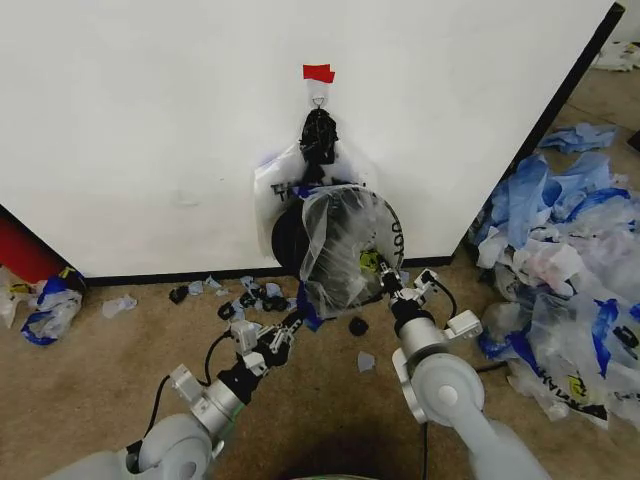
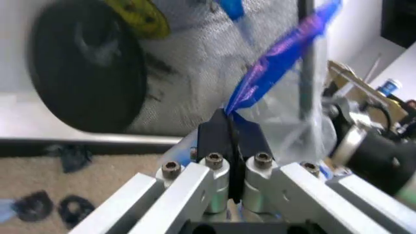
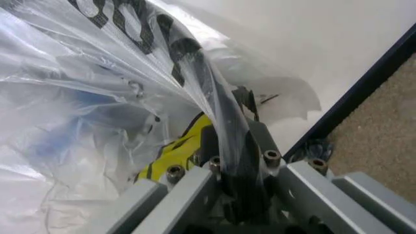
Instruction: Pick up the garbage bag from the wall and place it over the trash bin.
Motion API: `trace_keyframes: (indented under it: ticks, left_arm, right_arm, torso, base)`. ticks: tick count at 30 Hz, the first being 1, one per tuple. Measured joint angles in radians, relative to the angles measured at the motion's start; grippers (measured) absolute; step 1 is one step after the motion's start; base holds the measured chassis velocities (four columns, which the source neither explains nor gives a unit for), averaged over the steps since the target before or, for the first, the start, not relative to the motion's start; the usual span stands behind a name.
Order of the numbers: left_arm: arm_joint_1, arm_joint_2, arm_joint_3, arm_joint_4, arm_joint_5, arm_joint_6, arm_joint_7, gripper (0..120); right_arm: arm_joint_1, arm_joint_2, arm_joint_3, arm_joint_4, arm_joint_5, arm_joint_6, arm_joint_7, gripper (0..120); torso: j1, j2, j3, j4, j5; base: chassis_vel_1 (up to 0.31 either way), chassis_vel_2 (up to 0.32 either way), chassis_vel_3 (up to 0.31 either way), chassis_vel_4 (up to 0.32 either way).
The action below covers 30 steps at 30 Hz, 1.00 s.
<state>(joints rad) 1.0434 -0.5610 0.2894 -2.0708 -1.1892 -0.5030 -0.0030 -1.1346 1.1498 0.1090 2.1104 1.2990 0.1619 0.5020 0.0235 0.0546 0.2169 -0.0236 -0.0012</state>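
Two grippers, left gripper (image 1: 290, 327) and right gripper (image 1: 385, 279), jaws clenched on garbage bag (image 1: 338, 245), spreading its mouth for trash bin (image 1: 290, 238).

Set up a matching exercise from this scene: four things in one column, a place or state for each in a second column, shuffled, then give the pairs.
Things:
1. garbage bag
2. red tape
3. left gripper
4. pile of blue plastic bags

Places or states:
A. heaped on the floor, on the robot's right
B. stuck on the wall above the hook
C. stretched over the trash bin, pinched at both lower edges
D. shut on blue film at the bag's lower edge

Pairs: 1-C, 2-B, 3-D, 4-A
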Motion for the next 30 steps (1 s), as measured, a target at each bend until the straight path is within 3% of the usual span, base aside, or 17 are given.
trace_keyframes:
  ticks: [13,22,30]
  left_arm:
    - [0.052,-0.01,-0.045,0.003,0.031,0.0,-0.043,0]
    - [0.025,-0.054,-0.076,0.054,0.041,0.0,-0.125,0]
    - [0.034,-0.078,-0.032,0.088,0.071,-0.002,-0.126,0]
  right_arm:
    - [-0.007,-0.025,0.041,0.02,0.01,-0.022,0.048,0]
    - [-0.021,-0.055,0.055,0.067,0.035,-0.054,0.106,0]
    - [-0.026,-0.076,0.065,0.11,0.072,-0.082,0.166,0]
  torso:
    - [0.0,0.0,0.0,0.0001,0.0]
    - [0.0,0.0,0.0,0.0001,0.0006]
    - [0.0,0.0,0.0,0.0001,-0.0001]
  base:
    - [0.0,0.0,0.0,0.0]
    - [0.0,0.0,0.0,0.0]
    - [0.0,0.0,0.0,0.0]
